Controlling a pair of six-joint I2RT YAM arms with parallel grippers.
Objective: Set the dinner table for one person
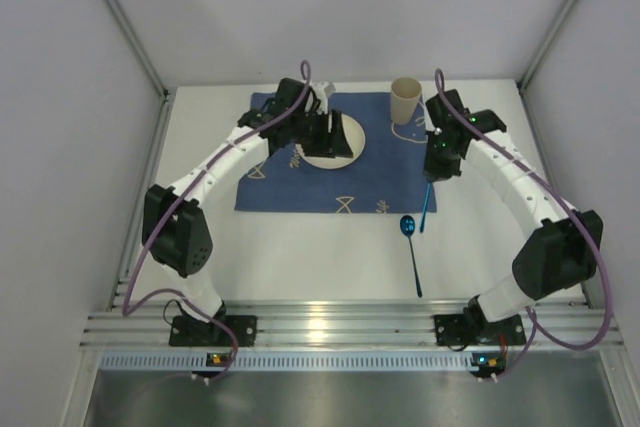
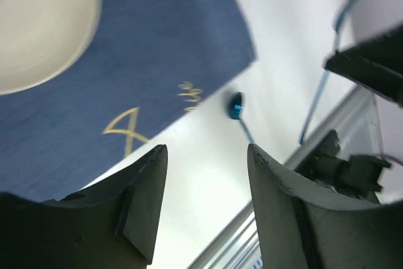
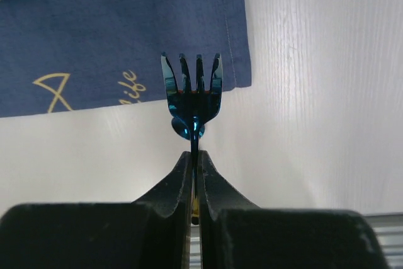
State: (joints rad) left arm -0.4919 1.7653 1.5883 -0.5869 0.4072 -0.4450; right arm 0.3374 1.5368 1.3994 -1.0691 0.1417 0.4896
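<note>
Right gripper clenched on fork, at cloth's 4 o'clock corner. Left gripper released, empty. Plate and cup on cloth. Spoon on dinner table, 5 o'clock of cloth. Outstanding, apparently: fork placement.

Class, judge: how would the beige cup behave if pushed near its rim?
The cup stands upright, taller than wide, so it would probably tip. It looks hollow, likely light. On the cloth, it may grip rather than slide.
</note>
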